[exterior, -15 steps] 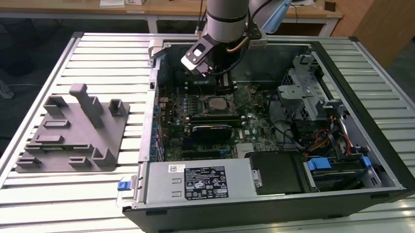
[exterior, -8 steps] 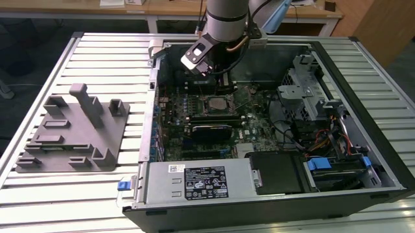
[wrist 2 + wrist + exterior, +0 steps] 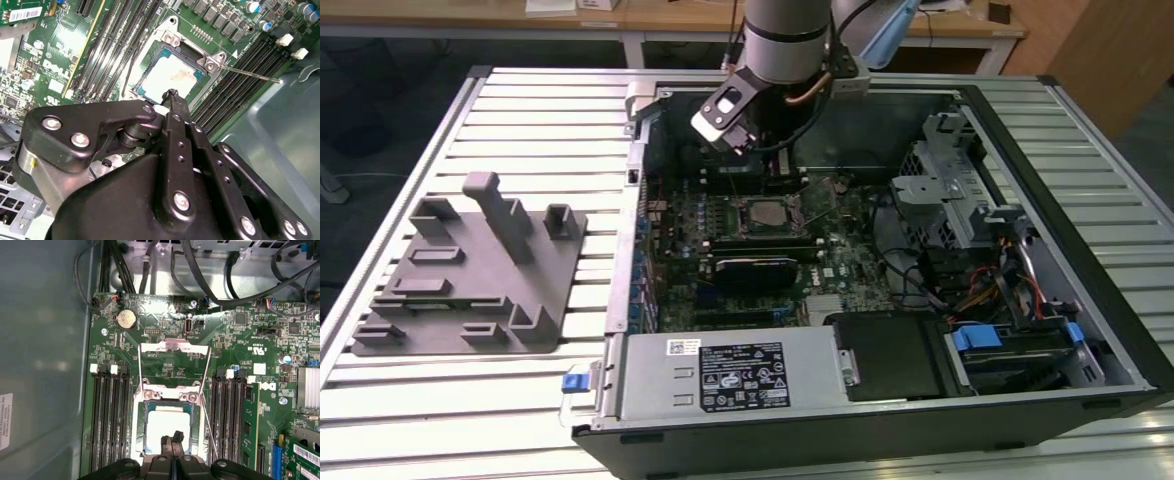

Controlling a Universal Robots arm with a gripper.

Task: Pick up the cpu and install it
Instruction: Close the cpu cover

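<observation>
The flat silvery square cpu (image 3: pixel 160 422) is best kept level in its socket (image 3: pixel 142 420) beneath the black gripper (image 3: pixel 172 437), whose fingers are closed together.

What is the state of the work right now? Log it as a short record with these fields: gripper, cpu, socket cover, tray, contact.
gripper: gripper shut, fingers together, right over the cpu
cpu: cpu lies flat in its socket on the motherboard, silvery top up
socket cover: socket cover swung open, off the cpu
tray: grey tray on the table, at the exterior view's left of the computer case
contact: cannot tell whether the gripper touches the cpu
</observation>
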